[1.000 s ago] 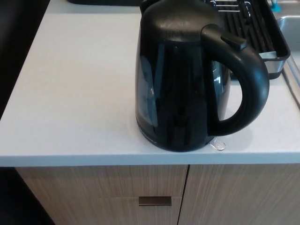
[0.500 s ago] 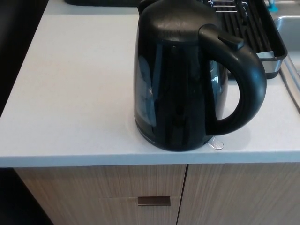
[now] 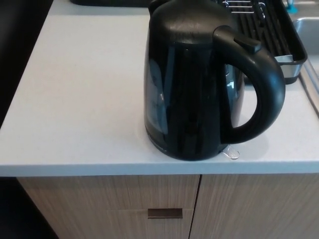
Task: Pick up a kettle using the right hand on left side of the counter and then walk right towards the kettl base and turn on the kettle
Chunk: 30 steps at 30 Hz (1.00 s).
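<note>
on the counter: a black kettle [image 3: 192, 84] stands upright near the front edge of the pale counter [image 3: 79, 99].
kettle handle: the big round handle [image 3: 259, 89] sticks out toward 3 o'clock.
kettle switch: a small clear tab [image 3: 232, 153] pokes out at the bottom, at about 5 o'clock from the kettle's middle.
dish rack: a black rack [image 3: 271, 30] sits at 1 o'clock, behind the kettle.
sink: a bit of grey sink [image 3: 308, 30] shows at the far right edge.
cupboards: wooden doors [image 3: 239, 206] are below the counter, with a small dark handle [image 3: 164, 213] at 6 o'clock.
hands: neither the left hand nor the right hand shows, so nothing is holding the kettle.
</note>
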### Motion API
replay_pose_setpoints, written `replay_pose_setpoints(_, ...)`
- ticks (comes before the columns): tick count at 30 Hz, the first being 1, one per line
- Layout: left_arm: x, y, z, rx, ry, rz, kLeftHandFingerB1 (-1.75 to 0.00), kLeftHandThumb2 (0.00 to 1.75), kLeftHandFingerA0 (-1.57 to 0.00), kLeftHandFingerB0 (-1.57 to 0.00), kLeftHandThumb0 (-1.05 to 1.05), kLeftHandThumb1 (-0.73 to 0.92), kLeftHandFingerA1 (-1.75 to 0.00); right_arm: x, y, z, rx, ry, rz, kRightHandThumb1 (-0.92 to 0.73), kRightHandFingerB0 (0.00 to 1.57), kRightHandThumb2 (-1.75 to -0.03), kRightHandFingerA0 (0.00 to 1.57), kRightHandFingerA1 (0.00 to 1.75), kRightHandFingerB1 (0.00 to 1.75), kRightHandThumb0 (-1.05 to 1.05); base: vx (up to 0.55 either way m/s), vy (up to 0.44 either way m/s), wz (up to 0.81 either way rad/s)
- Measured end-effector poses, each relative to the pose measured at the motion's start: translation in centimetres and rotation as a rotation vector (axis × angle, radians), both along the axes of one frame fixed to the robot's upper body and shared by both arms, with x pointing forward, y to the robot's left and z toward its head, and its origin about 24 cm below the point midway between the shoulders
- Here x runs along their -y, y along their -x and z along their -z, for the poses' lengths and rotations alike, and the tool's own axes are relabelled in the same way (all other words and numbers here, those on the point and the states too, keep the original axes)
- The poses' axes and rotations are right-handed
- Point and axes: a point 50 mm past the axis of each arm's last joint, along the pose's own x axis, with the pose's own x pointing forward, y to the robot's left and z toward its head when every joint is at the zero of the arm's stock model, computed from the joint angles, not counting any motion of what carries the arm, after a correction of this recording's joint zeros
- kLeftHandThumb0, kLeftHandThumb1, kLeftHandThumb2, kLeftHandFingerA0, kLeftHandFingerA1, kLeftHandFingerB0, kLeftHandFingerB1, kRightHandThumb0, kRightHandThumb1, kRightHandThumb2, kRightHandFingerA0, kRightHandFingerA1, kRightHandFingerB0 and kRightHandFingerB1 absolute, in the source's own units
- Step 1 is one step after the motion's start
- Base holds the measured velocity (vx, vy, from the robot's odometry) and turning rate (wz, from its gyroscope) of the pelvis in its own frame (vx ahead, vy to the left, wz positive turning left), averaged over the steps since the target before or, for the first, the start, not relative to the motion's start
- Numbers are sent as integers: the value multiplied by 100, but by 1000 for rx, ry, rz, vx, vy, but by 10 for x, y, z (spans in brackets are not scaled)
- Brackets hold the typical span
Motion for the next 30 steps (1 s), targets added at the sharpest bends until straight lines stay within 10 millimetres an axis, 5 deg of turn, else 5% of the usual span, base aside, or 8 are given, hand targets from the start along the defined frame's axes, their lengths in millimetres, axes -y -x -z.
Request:
replay_pose_setpoints(13,3,1,3,-12,8,10,-91,112,-83,-73,29,54,-117,-38,-51,0,41,-35,-295,-46,0,-87,0,30,9,-82,0,0,0)
replay_pose_setpoints(14,3,1,3,-12,8,9,-91,116,-84,-72,30,53,-118,-41,-54,1,36,-47,-311,-52,0,-64,0,11,12,-78,0,0,0)
replay_pose_setpoints(15,3,1,3,-12,8,9,-91,114,-85,-73,27,54,-116,-42,-56,1,35,-50,-316,-46,0,-89,0,36,10,-82,0,0,0)
replay_pose_setpoints(19,4,1,3,-12,10,9,-90,109,-86,-73,24,57,-113,-49,-68,5,20,-70,-346,-56,0,-65,0,9,11,-86,0,0,0)
replay_pose_setpoints(24,5,3,4,-16,14,8,-88,116,-98,-77,27,55,-104,-54,-87,10,-9,-78,-348,-48,0,-95,0,32,10,-88,0,0,0)
replay_pose_setpoints(25,6,3,4,-18,16,8,-88,116,-98,-77,27,55,-104,-54,-92,11,-15,-76,-342,-48,0,-95,0,32,10,-88,0,0,0)
replay_pose_setpoints(26,6,4,4,-20,17,8,-86,118,-95,-74,30,55,-103,-54,-95,12,-20,-75,-334,-57,0,-68,0,0,9,-88,0,0,0)
replay_pose_setpoints(30,7,7,5,-29,20,9,-87,117,-94,-76,29,54,-102,-52,-109,16,-44,-73,-292,-47,0,-77,0,9,9,-95,0,0,0)
